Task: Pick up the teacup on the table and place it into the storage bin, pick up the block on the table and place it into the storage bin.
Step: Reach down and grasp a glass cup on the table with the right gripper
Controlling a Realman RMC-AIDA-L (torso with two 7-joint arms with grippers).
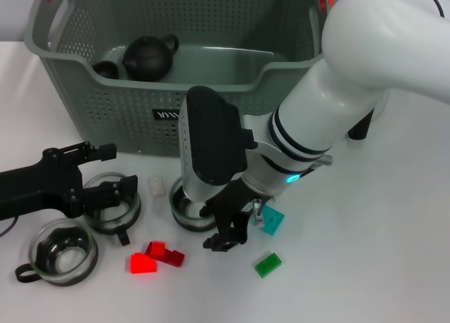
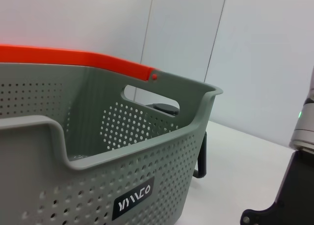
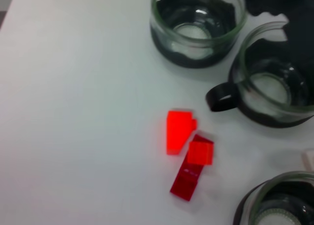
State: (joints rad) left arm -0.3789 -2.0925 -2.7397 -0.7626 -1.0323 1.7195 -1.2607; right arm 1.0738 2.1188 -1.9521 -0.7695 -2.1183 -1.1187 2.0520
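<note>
The grey storage bin (image 1: pixel 211 91) stands at the back, with its label (image 2: pixel 133 200) facing me. Three glass teacups stand in front of it: one at far left (image 1: pixel 62 252), one in the middle (image 1: pixel 112 205), one under my right arm (image 1: pixel 190 212). My left gripper (image 1: pixel 105 172) is open at the middle teacup (image 3: pixel 270 90), one finger (image 1: pixel 116 193) lying over its rim. My right gripper (image 1: pixel 228 230) hangs low between the third teacup and a teal block (image 1: pixel 271 222). Red blocks (image 1: pixel 143 263) (image 3: pixel 177 132), a green block (image 1: pixel 267 265) and a white block (image 1: pixel 156 187) lie on the table.
A black teapot (image 1: pixel 149 57) and a small dark cup (image 1: pixel 107 68) sit inside the bin. The bin has orange handle clips (image 2: pixel 73 58). A kettle with a black handle (image 1: pixel 360 126) is behind my right arm. White table (image 1: pixel 380 252) stretches to the right.
</note>
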